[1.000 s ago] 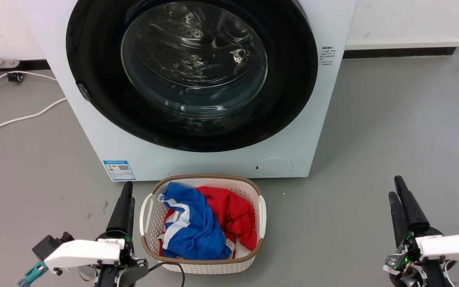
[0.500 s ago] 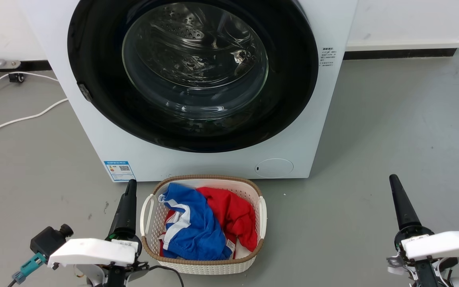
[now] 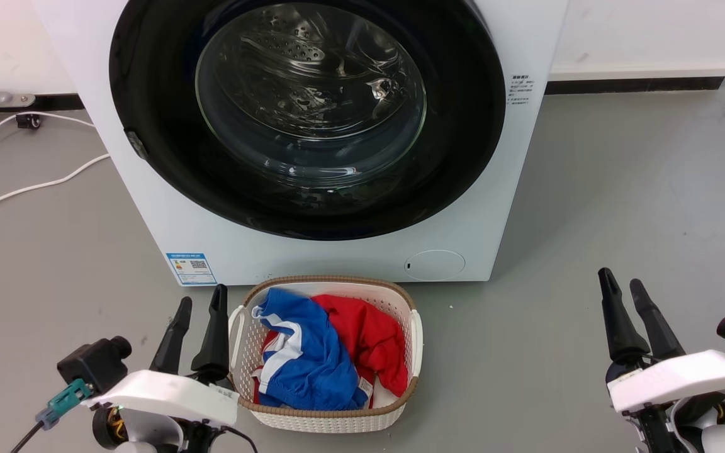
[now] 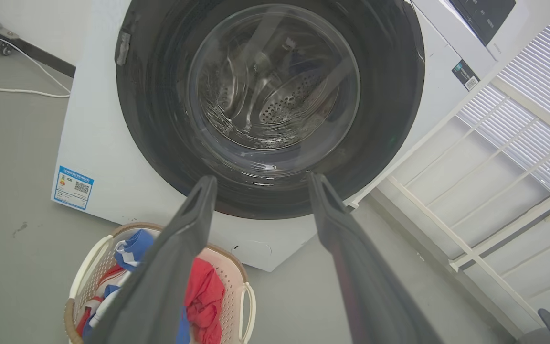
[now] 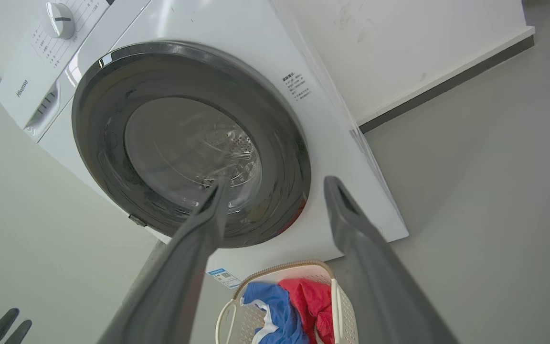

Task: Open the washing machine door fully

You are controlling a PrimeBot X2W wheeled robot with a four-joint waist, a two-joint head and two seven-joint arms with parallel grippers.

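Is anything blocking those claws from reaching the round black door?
Nothing visible does. The basket sits on the floor below the door, beside the left gripper; the right gripper is well clear of it.

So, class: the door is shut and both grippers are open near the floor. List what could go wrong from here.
The laundry basket stands on the floor just in front of the washing machine door; the left gripper, beside it, may knock it when reaching. The door is glossy with a small catch on its left rim, so a grip might slip.

Basket (image 3: 328,280) before the washing machine (image 3: 148,207)
Clothes (image 3: 312,352) lie in it; left gripper (image 3: 202,294) just beside, right gripper (image 3: 618,277) well apart.
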